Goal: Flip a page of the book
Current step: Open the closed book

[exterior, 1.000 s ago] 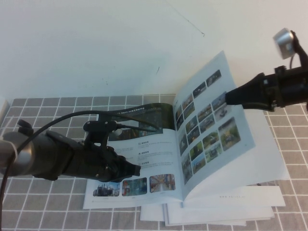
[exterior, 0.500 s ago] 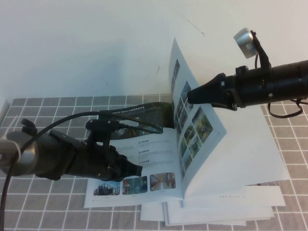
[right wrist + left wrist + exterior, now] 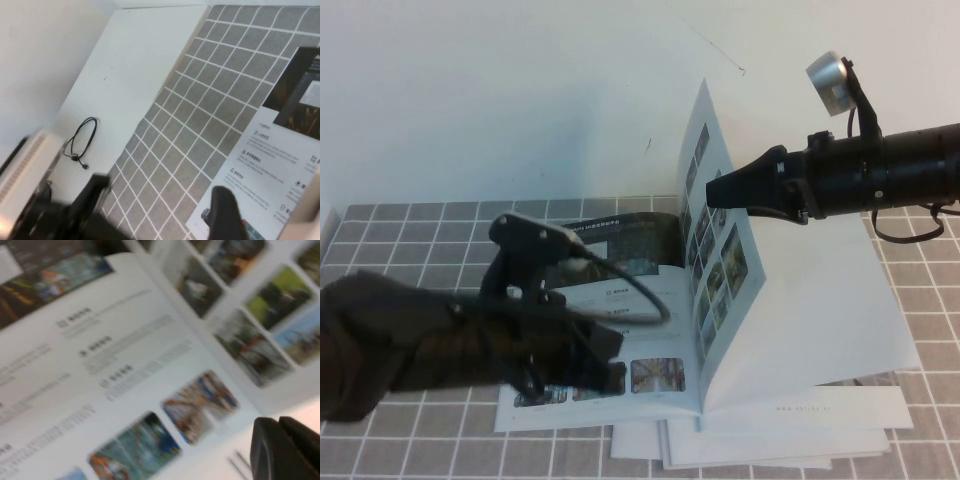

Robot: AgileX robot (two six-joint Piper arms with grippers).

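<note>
Page point(image 3: 712, 250) stood upright mid-frame above the book point(image 3: 620, 330); our right gripper point(image 3: 712, 192) touched it, left gripper point(image 3: 610, 372) lower-left; we couldn't tell either's fingers.

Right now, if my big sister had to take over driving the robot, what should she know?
Right gripper: raised over the book, its tip against the upper part of the lifted page.
Left gripper: raised over the book's left-hand sheet, near the bottom row of photos.
The book lies open on the grey tiled mat, on top of some white booklets.
Done: the page is lifted and stands roughly upright at the spine, photo grid facing left.
Left: carry the page over and lay it flat on the left side, probably moving the left arm out of its way first.
</note>
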